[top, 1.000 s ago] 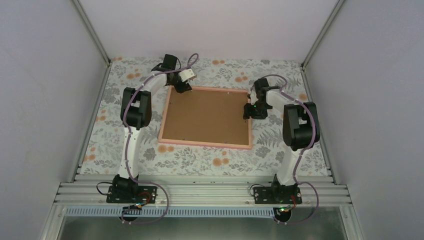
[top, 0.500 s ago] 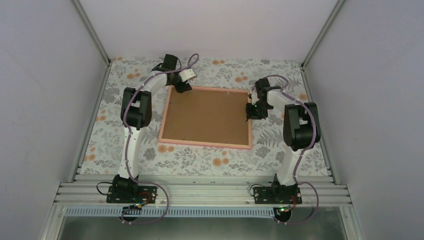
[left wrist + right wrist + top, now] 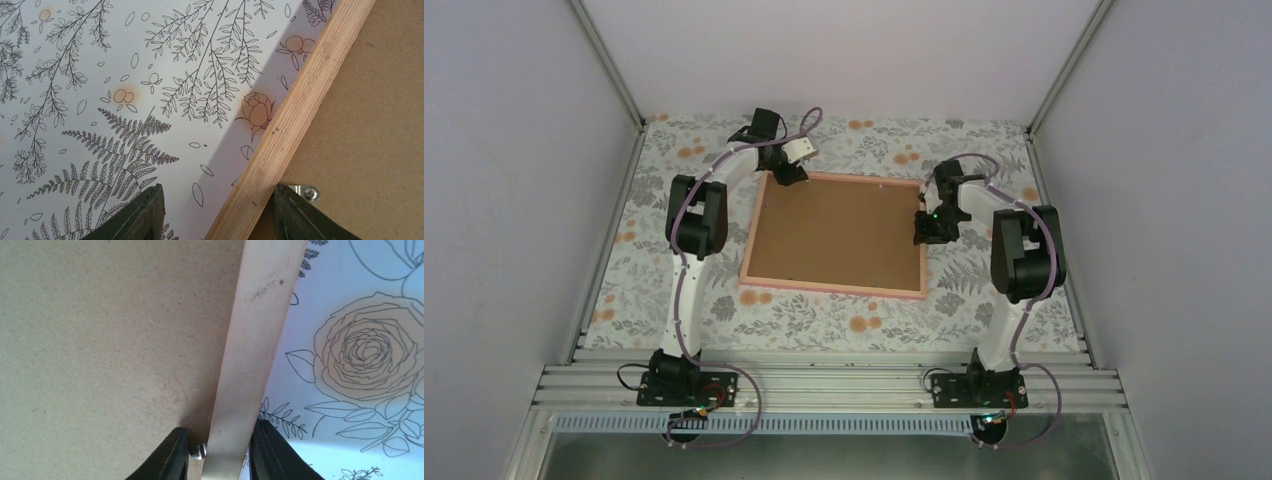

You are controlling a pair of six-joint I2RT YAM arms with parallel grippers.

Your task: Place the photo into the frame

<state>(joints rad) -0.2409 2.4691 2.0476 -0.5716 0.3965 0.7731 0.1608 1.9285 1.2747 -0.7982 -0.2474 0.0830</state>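
Observation:
The pink frame (image 3: 832, 288) lies face down on the flowered table cover, its brown backing board (image 3: 839, 232) facing up. The photo is not in view. My left gripper (image 3: 786, 178) is at the frame's far-left corner. In the left wrist view it (image 3: 215, 215) is open and straddles the wooden rail (image 3: 300, 100), one finger over the cover, the other over the board by a metal tab (image 3: 310, 193). My right gripper (image 3: 928, 231) is at the right rail. In the right wrist view it (image 3: 220, 455) narrowly straddles the rail (image 3: 255, 340), closing, with a small metal tab (image 3: 200, 451) beside the inner finger.
The flowered table cover (image 3: 824, 320) surrounds the frame. White enclosure walls with metal posts (image 3: 609, 70) stand close on the left, right and back. The arms' base rail (image 3: 824, 385) runs along the near edge.
My right gripper has shifted slightly along the frame's right rail, toward the near side. The left arm and the frame have not moved.

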